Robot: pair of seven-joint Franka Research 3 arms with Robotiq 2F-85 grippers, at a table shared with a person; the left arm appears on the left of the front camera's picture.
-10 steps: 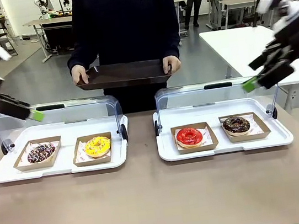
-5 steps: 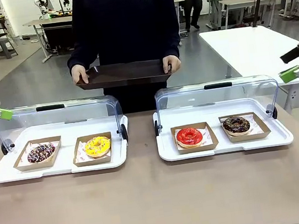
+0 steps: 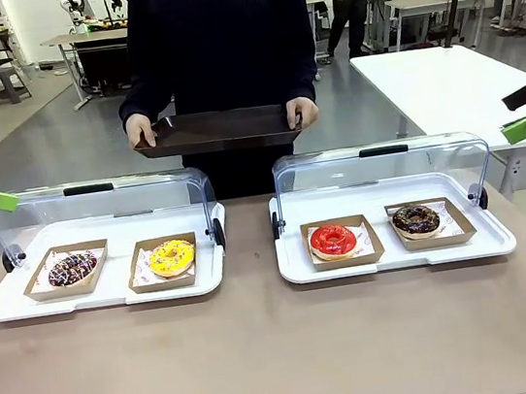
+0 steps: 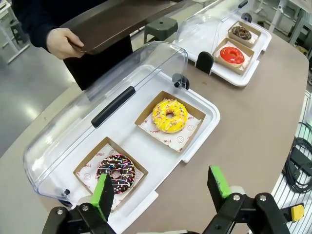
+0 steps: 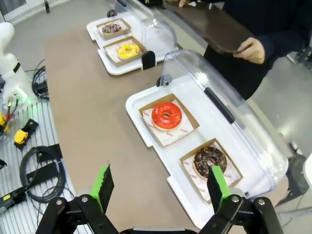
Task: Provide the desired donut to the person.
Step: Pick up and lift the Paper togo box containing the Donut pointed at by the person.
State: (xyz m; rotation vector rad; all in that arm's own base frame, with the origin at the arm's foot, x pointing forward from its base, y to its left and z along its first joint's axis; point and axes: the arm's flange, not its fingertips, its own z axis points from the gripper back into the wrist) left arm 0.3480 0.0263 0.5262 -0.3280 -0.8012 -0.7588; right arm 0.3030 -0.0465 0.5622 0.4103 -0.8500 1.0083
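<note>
Both arms have swung outward since a second ago: the left gripper (image 4: 161, 187) hangs by the left edge, the right gripper (image 5: 160, 186) by the right, each with fingers spread wide, holding nothing. Far side, centre, the person (image 3: 221, 36) faces us, gripping a dark serving tray (image 3: 219, 128) by its short ends, long axis running left to right. Boxed on the left white tray (image 3: 4, 304) sit the sprinkled donut (image 3: 72, 269) and yellow donut (image 3: 172, 257); on the right white tray (image 3: 495, 241), the red donut (image 3: 333, 239) and chocolate donut (image 3: 415, 220).
</note>
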